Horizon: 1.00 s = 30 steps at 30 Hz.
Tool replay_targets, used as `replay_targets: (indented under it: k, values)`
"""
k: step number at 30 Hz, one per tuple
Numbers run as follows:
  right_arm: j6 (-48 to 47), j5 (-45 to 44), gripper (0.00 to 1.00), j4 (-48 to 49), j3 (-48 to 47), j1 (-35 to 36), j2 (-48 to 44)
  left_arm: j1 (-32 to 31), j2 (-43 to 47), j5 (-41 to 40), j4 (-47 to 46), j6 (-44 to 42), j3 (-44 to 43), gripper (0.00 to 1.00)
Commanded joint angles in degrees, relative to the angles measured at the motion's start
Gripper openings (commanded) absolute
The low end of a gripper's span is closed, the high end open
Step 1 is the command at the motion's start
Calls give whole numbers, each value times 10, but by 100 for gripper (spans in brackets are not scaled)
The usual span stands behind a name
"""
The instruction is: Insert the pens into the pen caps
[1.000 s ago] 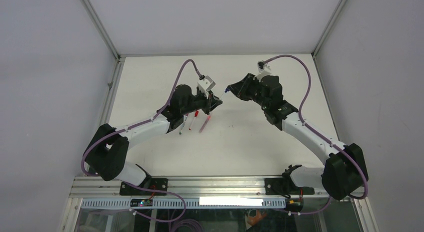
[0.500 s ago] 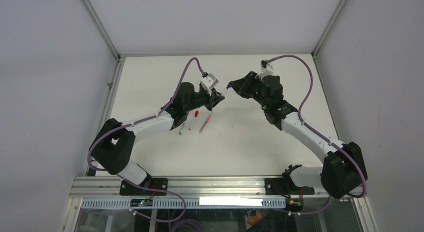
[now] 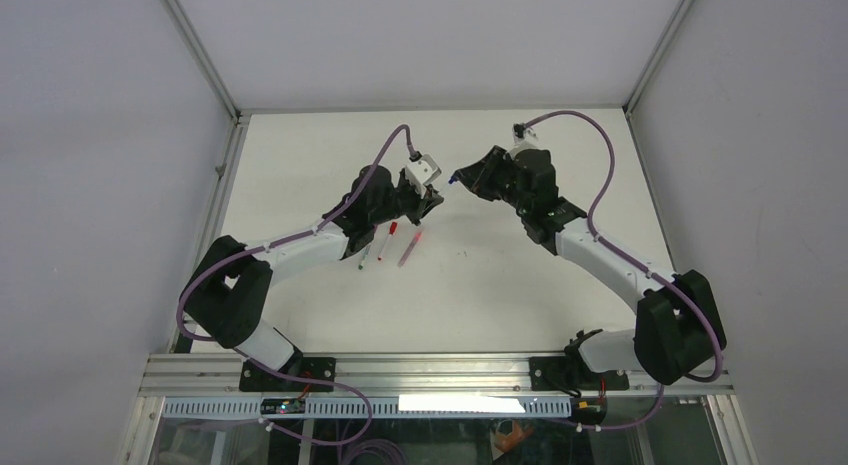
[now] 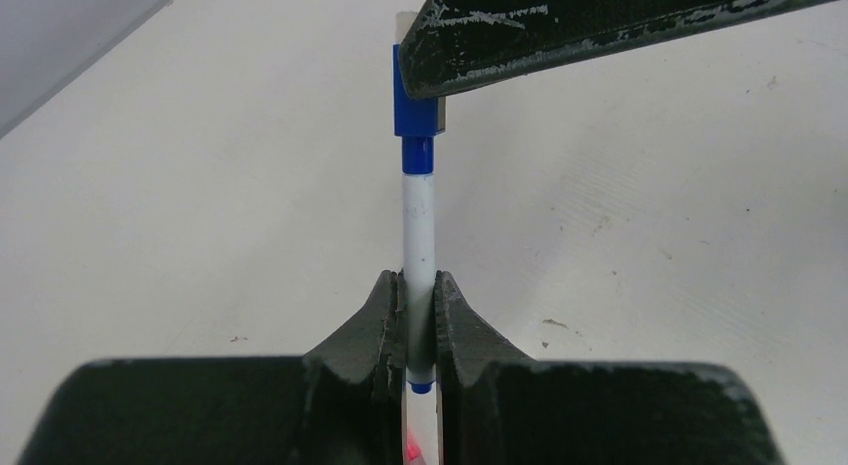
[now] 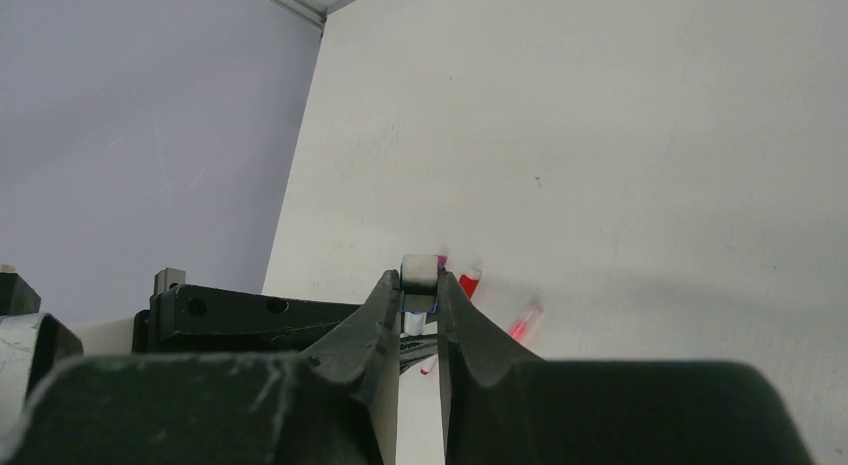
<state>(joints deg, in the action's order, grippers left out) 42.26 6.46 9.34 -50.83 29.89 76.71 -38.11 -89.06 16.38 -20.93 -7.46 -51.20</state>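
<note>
One white, blue-ended pen (image 4: 419, 235) pinched by left gripper (image 4: 419, 293); right gripper (image 5: 419, 285) pinches blue cap (image 4: 418, 117).

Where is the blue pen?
Left wrist view, centre: the blue pen is clamped in the left hand, its far end at the blue cap held by the right hand.

A white bench (image 3: 480, 295) is filling the middle of the top view, lying between grey walls (image 3: 90, 165) that are rising at the left, right and top of the frame. Along the lower edge a silver rail (image 3: 440, 363) is running across, and just below it a bright white strip (image 3: 462, 403) is glowing.
</note>
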Motion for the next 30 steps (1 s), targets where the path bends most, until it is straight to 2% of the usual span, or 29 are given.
replay_targets:
  k: [1, 12, 23, 30]
  values:
    - [-18, 155, 0, -142, 18, 45, 31, -13, 22, 26, -208, -42, -76, 0]
    - [7, 136, 0, -122, 29, 88, 44, -13, -5, -39, -207, 3, -126, 0]
    - [11, 136, 0, -100, 48, 119, 63, 19, 11, 36, -268, 90, -120, 0]
    - [-21, 110, 0, -144, 46, 119, 44, 22, 40, 40, -206, 50, -100, 0]
